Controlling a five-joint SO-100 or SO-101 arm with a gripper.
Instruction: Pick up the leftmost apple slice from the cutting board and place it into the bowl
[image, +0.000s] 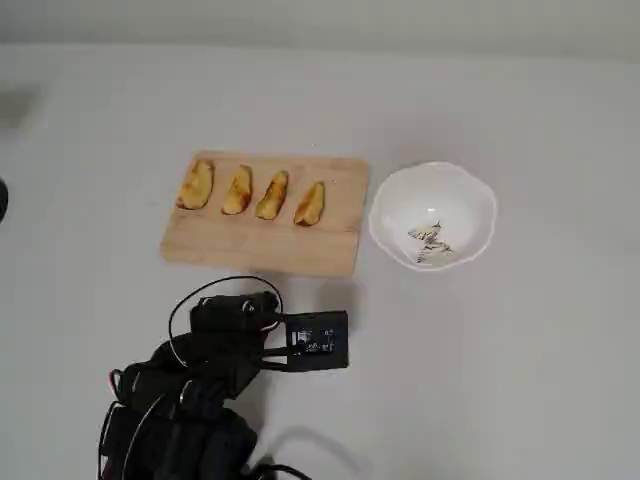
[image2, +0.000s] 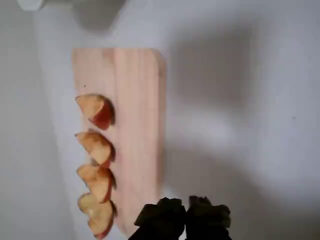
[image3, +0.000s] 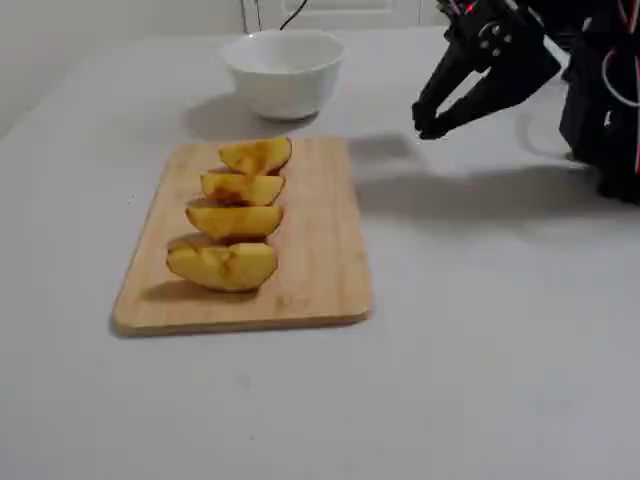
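The table is white. The board lies beside the bowl, which sits at its 3 o'clock in the overhead view. Four slices line the board; the broadest slice rests at the row's 9 o'clock end. The gripper hangs off the board, fingertips pressed together, holding nothing.
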